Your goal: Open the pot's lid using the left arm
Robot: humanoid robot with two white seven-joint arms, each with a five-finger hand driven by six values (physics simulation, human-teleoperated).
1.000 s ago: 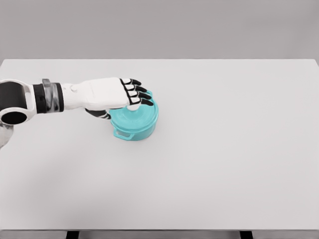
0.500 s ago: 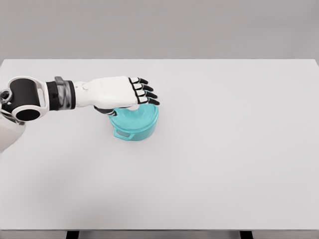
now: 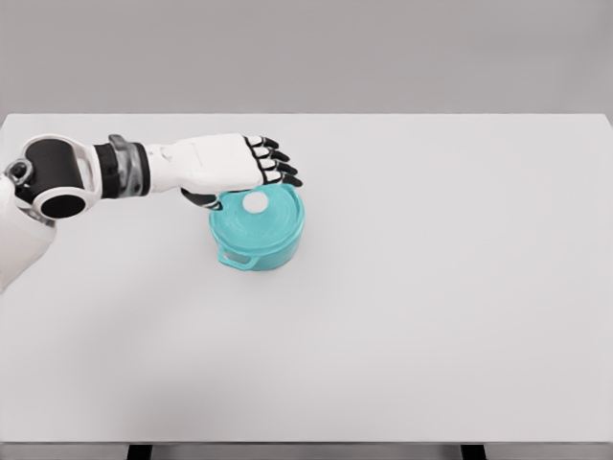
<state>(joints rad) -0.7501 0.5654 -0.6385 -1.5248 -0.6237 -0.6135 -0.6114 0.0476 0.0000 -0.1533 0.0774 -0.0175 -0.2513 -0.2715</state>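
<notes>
Lid (image 3: pixel 257 217) and pot (image 3: pixel 259 238) share one teal colour, and neither carries a brand, label or any readable writing. It is a round disc with faint concentric rings and a small white knob (image 3: pixel 255 203) at its centre, and it sits closed and level on the pot's rim. The pot is short and round, with a looped side handle (image 3: pixel 236 259) sticking out at its lower left toward the camera. It stands on the white worktop (image 3: pixel 431 287), left of the middle and nearer the far edge than the near one. The left robot hand (image 3: pixel 230 163) hovers over the far-left part of the lid, palm down, its white back turned up and its black-tipped fingers (image 3: pixel 278 169) stretched forward and slightly fanned past the lid's far rim, grasping nothing. The knob shows uncovered just below the fingers. A dark thumb tip (image 3: pixel 203 200) peeks out beneath the palm beside the lid's left edge. The white left arm (image 3: pixel 67 177) comes in from the left edge of the view.
</notes>
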